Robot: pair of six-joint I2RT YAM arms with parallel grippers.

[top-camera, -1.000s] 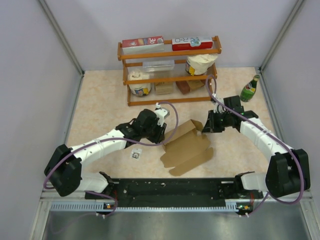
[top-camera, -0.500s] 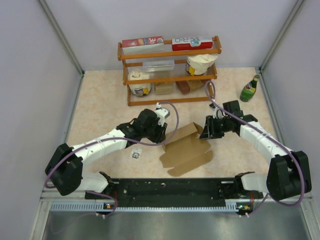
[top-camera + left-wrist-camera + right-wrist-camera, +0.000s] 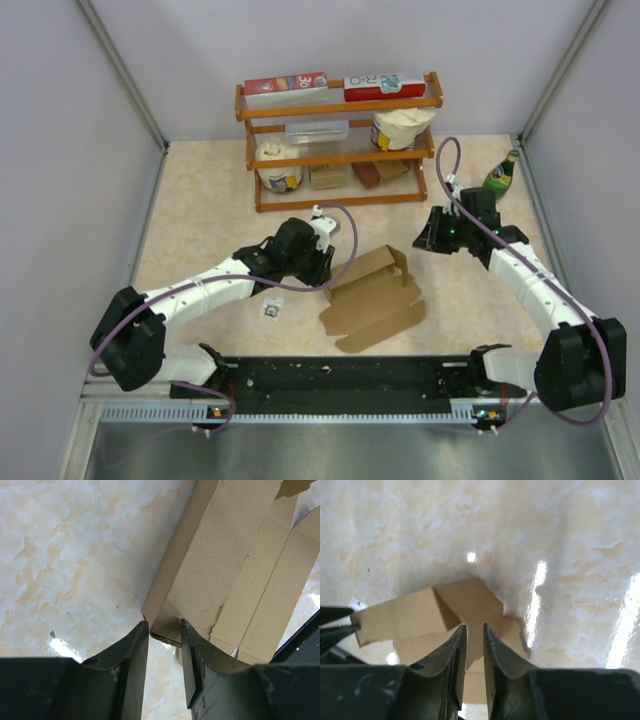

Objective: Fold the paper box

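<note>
I run two tools. My left tool [image 3: 165,626] is clamped on the left corner of the one paper box [image 3: 375,300]. The box lies half folded in the middle of the bench [image 3: 200,210]. My right tool [image 3: 475,630] hangs to the right of the box, not touching it. Its fingers are a little apart and hold nothing. One green bottle [image 3: 499,178] stands far right.

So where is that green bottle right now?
In the overhead view, the green bottle stands at the far right, just right of the wooden shelf.
</note>
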